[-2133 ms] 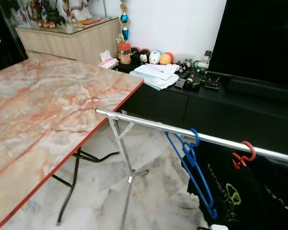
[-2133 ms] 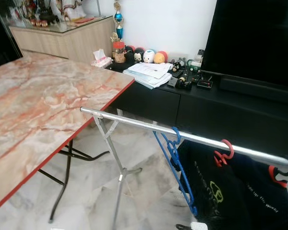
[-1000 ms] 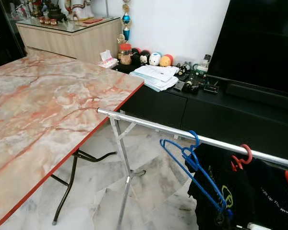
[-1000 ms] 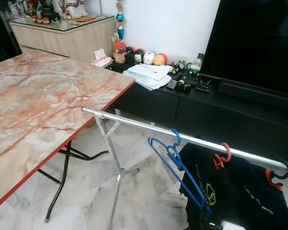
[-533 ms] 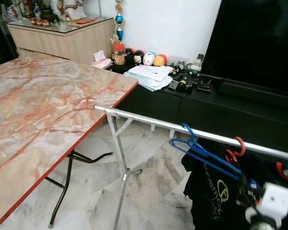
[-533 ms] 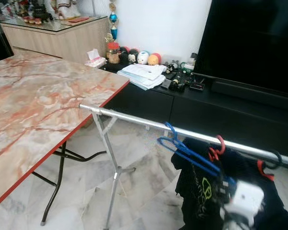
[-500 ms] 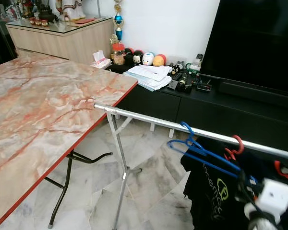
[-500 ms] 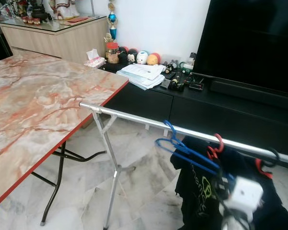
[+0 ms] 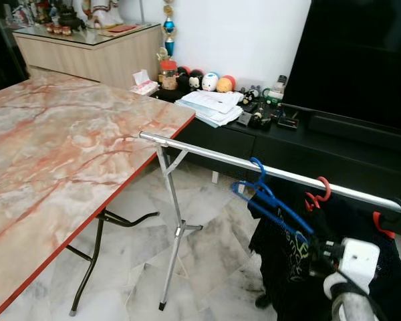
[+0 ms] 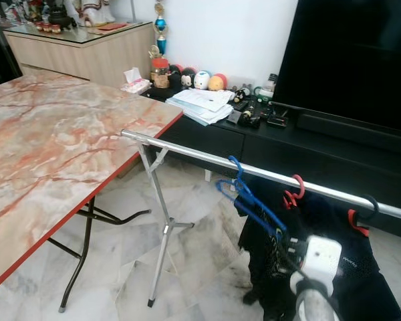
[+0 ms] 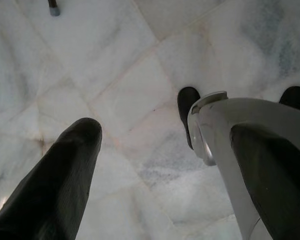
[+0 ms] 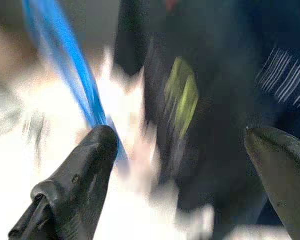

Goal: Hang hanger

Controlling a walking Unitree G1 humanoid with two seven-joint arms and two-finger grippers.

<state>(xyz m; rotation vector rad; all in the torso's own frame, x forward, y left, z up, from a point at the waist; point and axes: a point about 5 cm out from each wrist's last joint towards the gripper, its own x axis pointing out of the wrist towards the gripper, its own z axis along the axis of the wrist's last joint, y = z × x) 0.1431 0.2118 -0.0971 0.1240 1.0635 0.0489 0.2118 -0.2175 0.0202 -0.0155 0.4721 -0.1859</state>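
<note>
Right gripper (image 12: pixel 177 150) low at right, fingers spread wide, clamping nothing; blue hanger (image 9: pixel 273 205) just beside one finger (image 12: pixel 85 160), wrist view blurred. Left gripper (image 11: pixel 155 165) fingers also apart, pointing at marble floor (image 11: pixel 115 75). Blue hanger hooked on metal rail (image 9: pixel 214 158), body swung out at a slant, next to red hanger (image 9: pixel 316 196) carrying dark shirt (image 10: pixel 334 267). Marble table (image 9: pixel 60 154) on left, TV cabinet (image 9: pixel 334 144) behind.
</note>
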